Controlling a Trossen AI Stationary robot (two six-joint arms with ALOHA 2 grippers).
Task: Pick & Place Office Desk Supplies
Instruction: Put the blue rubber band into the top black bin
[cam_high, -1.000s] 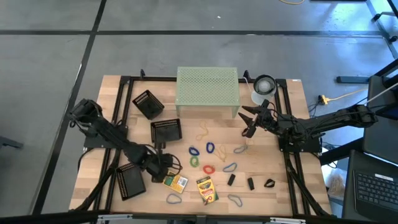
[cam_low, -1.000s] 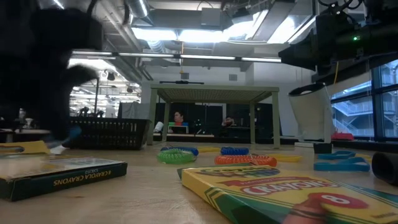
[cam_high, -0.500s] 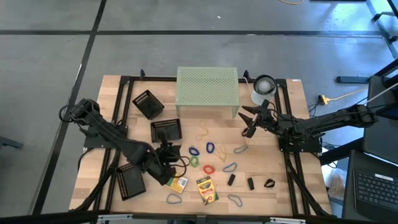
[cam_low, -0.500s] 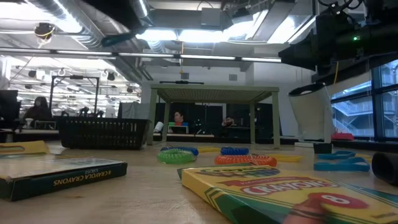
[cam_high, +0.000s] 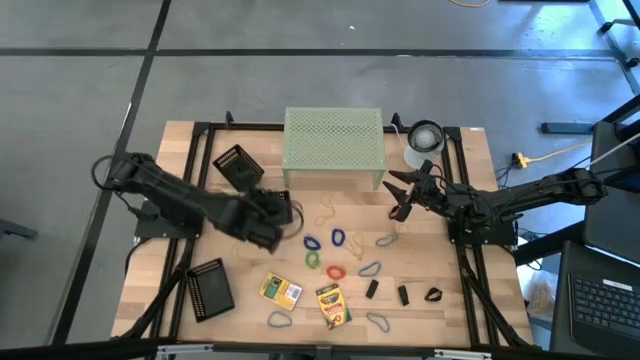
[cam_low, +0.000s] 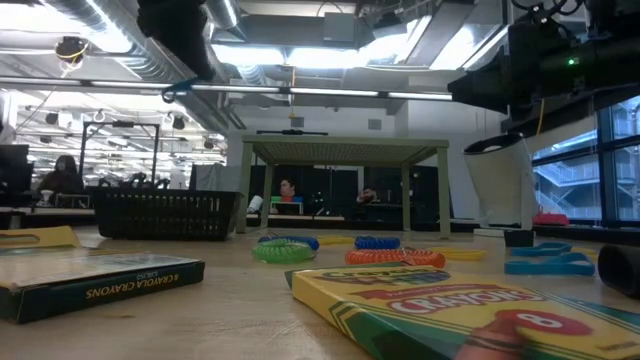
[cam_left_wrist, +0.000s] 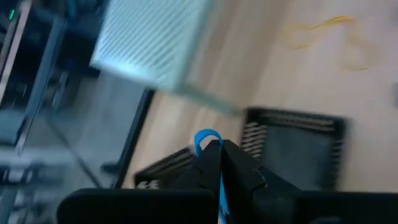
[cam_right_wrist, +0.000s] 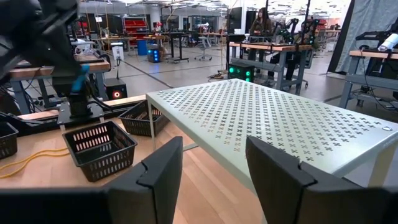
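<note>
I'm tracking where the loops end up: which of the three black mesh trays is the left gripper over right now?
The middle black mesh tray, just beside the pale green perforated riser. The left gripper, shut on a blue rubber-band loop, hangs above it.

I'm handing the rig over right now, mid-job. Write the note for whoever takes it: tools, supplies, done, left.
Left tool: shut on a blue rubber band, raised over the middle mesh tray.
Right tool: open, empty, waiting beside the green riser.
Supplies: two crayon boxes lie near the front edge; coloured bands, the tan loops and three black clips lie loose at mid-table.
Done: one band lifted; I cannot tell whether any tray holds anything.
Left: drop this band, then clear everything else.
</note>
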